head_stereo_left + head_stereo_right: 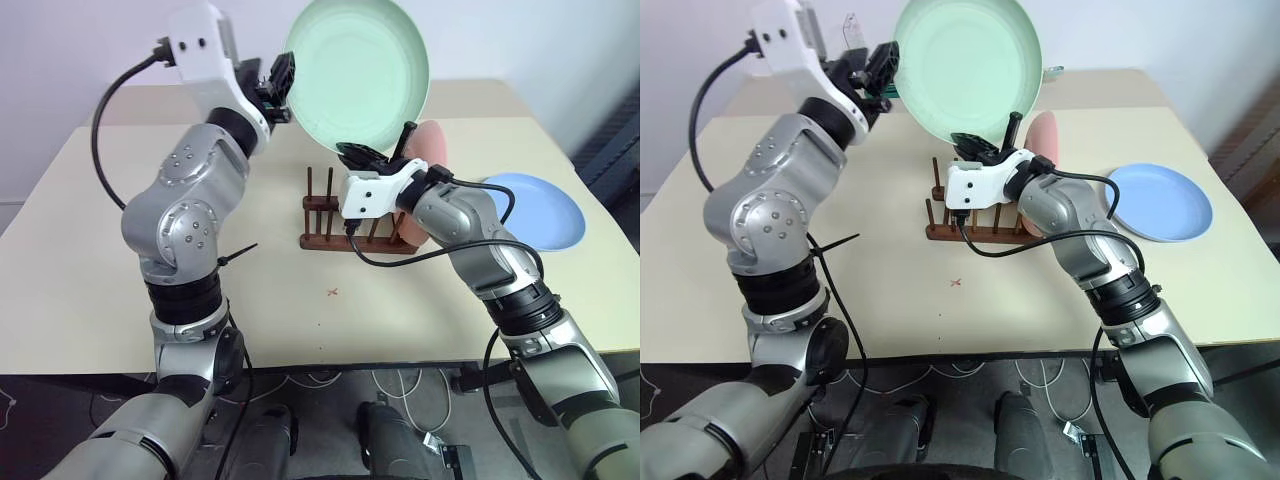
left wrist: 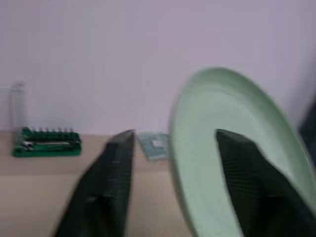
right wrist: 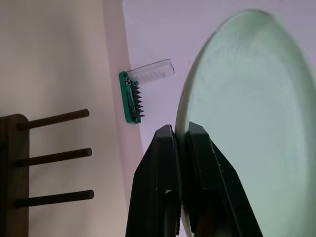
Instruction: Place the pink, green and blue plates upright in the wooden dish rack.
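Beige tabletop [image 1: 90, 240] against a pale wall is what we work over, and going from near to far we meet the arms first. Our right gripper [image 3: 180, 136] has its two black fingers pinched tight on the lower rim of the green plate [image 1: 358, 70], one finger on each face. Our left gripper [image 2: 173, 143] stands spread at the plate's side edge: one finger lies across the plate's face, the other sits clear of it, so we judge that it has let go and the right gripper carries the plate. The plate is held upright and high, above the wooden dish rack [image 1: 325, 215].

We judge the plate light and stiff with a smooth matte skin, so a grip on the thin rim could let it swing or slip; taking it low on the rim, as now, keeps it hanging edge down for the slots. It may chip if it knocks the pegs.

Just behind our right wrist, the rack holds the pink plate [image 1: 428, 150], standing on edge toward the rack's right end, partly hidden by the arm. The pegs at the rack's left end are free. Right of the rack, the blue plate [image 1: 545, 210] lies flat on the table with nothing in it. Farthest back, near the wall, a green bit holder [image 3: 131, 98] rests on the table.
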`<state>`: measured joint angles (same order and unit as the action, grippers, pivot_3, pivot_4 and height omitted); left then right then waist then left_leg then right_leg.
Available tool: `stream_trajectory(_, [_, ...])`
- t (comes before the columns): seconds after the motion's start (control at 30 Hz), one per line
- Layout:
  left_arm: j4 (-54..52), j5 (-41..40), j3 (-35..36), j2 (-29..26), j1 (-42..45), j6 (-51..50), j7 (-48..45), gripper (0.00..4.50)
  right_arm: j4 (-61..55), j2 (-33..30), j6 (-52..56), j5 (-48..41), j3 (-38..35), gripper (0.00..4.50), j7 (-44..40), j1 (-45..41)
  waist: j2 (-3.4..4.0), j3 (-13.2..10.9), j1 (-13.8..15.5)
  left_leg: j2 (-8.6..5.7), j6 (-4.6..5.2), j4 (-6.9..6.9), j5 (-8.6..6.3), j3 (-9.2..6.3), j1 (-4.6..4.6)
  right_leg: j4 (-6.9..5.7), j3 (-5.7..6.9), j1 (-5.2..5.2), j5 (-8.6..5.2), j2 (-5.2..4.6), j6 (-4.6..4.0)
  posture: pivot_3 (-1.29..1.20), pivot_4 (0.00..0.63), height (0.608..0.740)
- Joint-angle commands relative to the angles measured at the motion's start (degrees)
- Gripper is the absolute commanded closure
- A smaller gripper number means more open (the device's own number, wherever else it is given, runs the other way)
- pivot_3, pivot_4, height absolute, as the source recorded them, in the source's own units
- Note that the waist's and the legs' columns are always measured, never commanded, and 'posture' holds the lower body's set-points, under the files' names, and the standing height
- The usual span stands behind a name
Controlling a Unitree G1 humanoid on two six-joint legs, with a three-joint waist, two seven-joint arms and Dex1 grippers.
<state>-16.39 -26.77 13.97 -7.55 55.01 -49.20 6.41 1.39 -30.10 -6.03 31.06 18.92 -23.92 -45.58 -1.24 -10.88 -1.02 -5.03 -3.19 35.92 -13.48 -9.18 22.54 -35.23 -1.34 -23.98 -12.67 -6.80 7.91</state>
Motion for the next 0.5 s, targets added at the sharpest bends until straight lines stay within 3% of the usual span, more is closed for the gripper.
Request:
stream_trajectory(0.03, [2.96,1.59,5.02,-3.6,2.07,5.42,0.62,1.13,-3.18,2.62,0.79,-5.71,-3.9,4.5,-0.81,-0.85,0.0,0.0,-0.18,0.01,0.0,-0.01,0.0,0.0,-0.01,0.0,0.0,0.0,0.0,0.01,0.0,0.0,0.15,0.74])
stream_trajectory(0.17, [11.02,8.76,3.69,-15.26,-3.82,13.84,-5.91,1.13,-9.96,7.6,7.9,-20.72,-10.68,4.5,-5.21,0.59,0.08,0.01,-0.71,0.04,-0.01,-0.07,0.0,0.01,-0.05,-0.03,-0.03,-0.03,0.0,0.05,-0.01,0.0,0.15,0.74])
stream_trajectory(0.33, [11.76,8.59,0.32,-20.16,-11.76,21.4,-18.25,1.13,-20.87,13.24,22.29,-38.14,-16.59,4.5,-7.48,3.0,0.05,0.01,0.31,0.0,0.11,-0.02,-0.06,-0.06,0.0,-0.01,-0.02,0.01,0.01,0.02,-0.01,0.0,0.15,0.74])
stream_trajectory(0.5, [8.17,8.1,-4.94,-22.78,-21.19,26.6,-30.41,1.13,-31.05,19.46,39.92,-56.16,-22.73,4.5,-2.54,4.5,0.08,0.0,0.17,0.01,0.24,-0.05,-0.14,-0.07,0.01,-0.02,-0.04,-0.04,0.04,0.0,-0.07,0.0,0.15,0.74])
